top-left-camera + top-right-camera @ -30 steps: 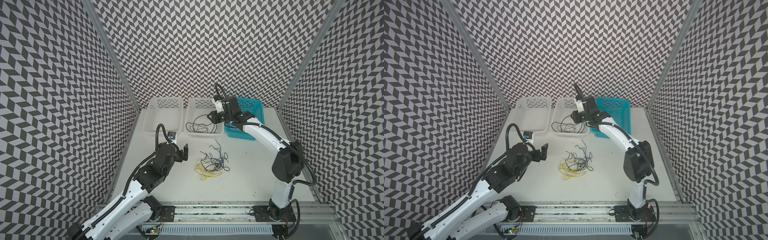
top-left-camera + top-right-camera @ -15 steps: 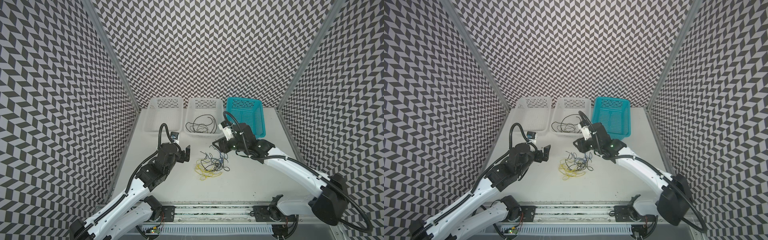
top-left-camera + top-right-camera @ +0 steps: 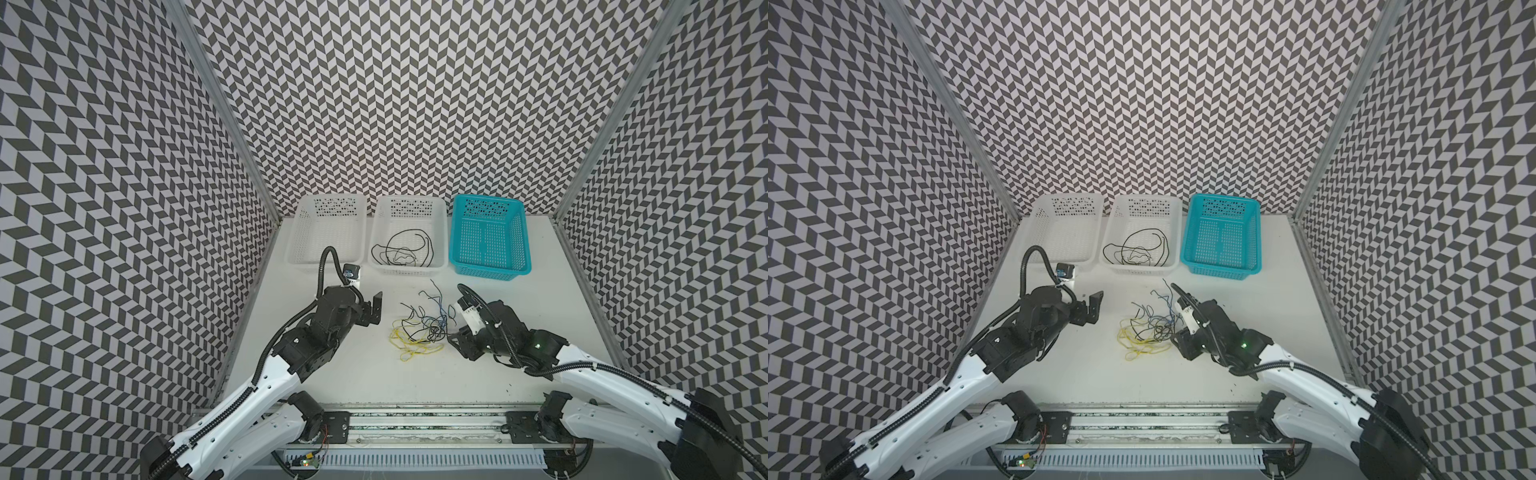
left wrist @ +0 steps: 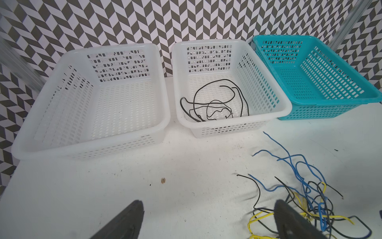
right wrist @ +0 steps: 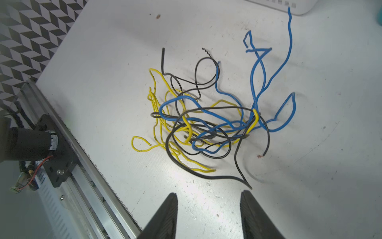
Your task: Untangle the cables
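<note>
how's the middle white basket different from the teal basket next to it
Colour: the middle white basket is translucent white, the teal basket solid teal. Contents: the middle white basket holds loose black cables; the teal basket shows nothing inside. Place: the white one sits mid-row, the teal one at the row's right end in both top views. Both are perforated rectangular baskets, upright, side by side.

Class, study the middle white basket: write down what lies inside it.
Inside the middle white basket lie only loose black cables on its floor; no yellow or blue. In the left wrist view its near wall partly screens their lowest loops.
</note>
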Robot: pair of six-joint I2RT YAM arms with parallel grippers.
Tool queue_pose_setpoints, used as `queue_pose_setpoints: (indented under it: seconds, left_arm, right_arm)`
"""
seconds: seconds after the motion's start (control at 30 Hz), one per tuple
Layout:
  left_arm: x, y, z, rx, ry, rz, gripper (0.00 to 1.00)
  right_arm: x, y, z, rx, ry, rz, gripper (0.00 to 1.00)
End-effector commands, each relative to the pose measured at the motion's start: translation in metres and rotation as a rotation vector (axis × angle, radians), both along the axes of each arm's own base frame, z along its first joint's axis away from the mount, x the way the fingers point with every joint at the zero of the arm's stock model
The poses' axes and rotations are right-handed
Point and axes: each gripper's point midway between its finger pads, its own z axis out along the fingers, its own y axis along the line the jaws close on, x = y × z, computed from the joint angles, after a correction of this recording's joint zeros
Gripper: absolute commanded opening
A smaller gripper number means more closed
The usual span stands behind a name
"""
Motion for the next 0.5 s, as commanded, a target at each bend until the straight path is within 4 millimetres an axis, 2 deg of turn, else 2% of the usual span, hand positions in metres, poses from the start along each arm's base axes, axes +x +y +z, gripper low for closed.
queue_pose_setpoints:
  seconds: [0.0, 0.2, 0.33, 0.4, 0.47]
  left_arm:
    - [0.001, -0.001, 0.009, -0.011, -0.015, -0.002, 1.0]
    - [0.001, -0.001, 0.008, -0.005, -0.012, -0.004, 1.0]
    - [0.0, -0.001, 0.007, -0.011, -0.013, -0.005, 1.0]
    - [0.0, -0.001, 0.008, -0.014, -0.015, -0.008, 1.0]
    - [0.0, -0.001, 0.009, -0.014, -0.017, -0.009, 1.0]
  right_arm:
    - [0.013, 0.005, 0.011, 0.042, -0.066, -0.035, 0.49]
    - [0.021, 0.014, -0.003, 0.024, -0.067, -0.019, 0.49]
    - [0.029, 0.017, -0.011, -0.008, -0.06, -0.031, 0.46]
    - [0.031, 0.018, -0.011, -0.007, -0.066, -0.032, 0.39]
    - [0.031, 0.019, -0.008, 0.003, -0.074, -0.029, 0.27]
